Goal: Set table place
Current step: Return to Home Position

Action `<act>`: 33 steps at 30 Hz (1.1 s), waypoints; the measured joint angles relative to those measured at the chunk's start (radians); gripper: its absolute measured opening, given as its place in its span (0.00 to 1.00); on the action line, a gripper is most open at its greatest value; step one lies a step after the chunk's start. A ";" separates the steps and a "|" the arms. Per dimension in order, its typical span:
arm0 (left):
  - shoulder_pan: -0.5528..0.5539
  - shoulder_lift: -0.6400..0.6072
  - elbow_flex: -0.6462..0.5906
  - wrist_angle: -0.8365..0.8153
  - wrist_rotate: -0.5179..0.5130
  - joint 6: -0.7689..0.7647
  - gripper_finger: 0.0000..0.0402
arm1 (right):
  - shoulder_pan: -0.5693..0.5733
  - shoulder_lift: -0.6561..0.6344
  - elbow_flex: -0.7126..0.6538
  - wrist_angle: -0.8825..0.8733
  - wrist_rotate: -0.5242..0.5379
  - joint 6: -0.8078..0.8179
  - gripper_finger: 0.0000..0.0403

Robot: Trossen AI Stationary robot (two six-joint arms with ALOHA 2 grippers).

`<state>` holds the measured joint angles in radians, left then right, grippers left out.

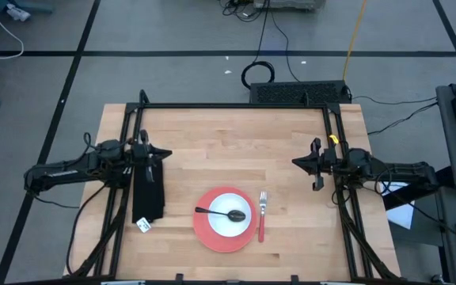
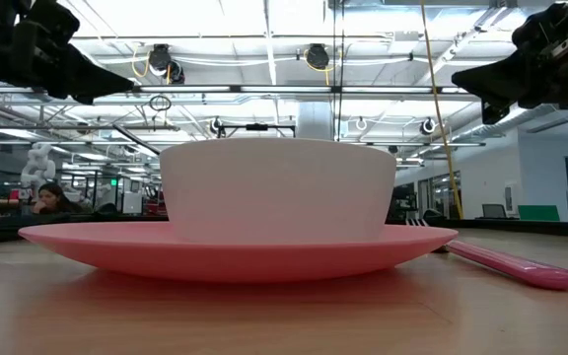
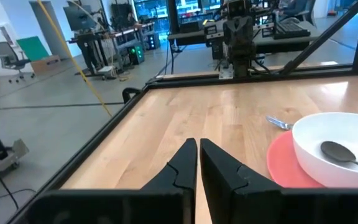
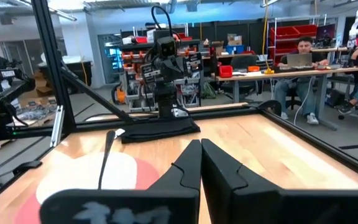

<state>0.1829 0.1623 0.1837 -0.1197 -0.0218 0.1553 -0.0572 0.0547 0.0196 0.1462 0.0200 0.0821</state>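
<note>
A white bowl (image 1: 229,213) stands on a red plate (image 1: 212,234) near the table's near edge; a dark spoon (image 1: 222,214) lies in the bowl. A fork with a red handle (image 1: 262,217) lies on the light-wood table (image 1: 236,146) just right of the plate. A folded black cloth (image 1: 149,190) lies at the left. My left gripper (image 1: 166,153) hovers shut and empty over the cloth's far end. My right gripper (image 1: 296,162) hovers shut and empty at the right, above the table.
Black frame rails (image 1: 236,106) run along the table's far, left and right sides. A small white tag (image 1: 143,226) lies at the cloth's near end. People sit at desks in the room beyond (image 4: 303,56). Bare wood lies between the two grippers.
</note>
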 joint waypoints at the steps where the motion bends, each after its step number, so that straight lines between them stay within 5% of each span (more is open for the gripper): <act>1: 0.000 0.000 0.000 0.000 0.003 0.000 0.06 | 0.000 0.000 0.000 0.000 0.000 0.003 0.00; 17: 0.000 0.000 0.000 -0.091 -0.088 -0.175 0.06 | 0.000 0.000 0.000 0.014 0.004 0.019 0.00; 33: 0.000 0.000 0.000 -0.088 -0.092 -0.161 0.06 | 0.000 0.000 0.000 0.013 0.005 0.019 0.00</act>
<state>0.1825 0.1627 0.1841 -0.2077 -0.1135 -0.0053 -0.0571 0.0551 0.0196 0.1596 0.0253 0.1009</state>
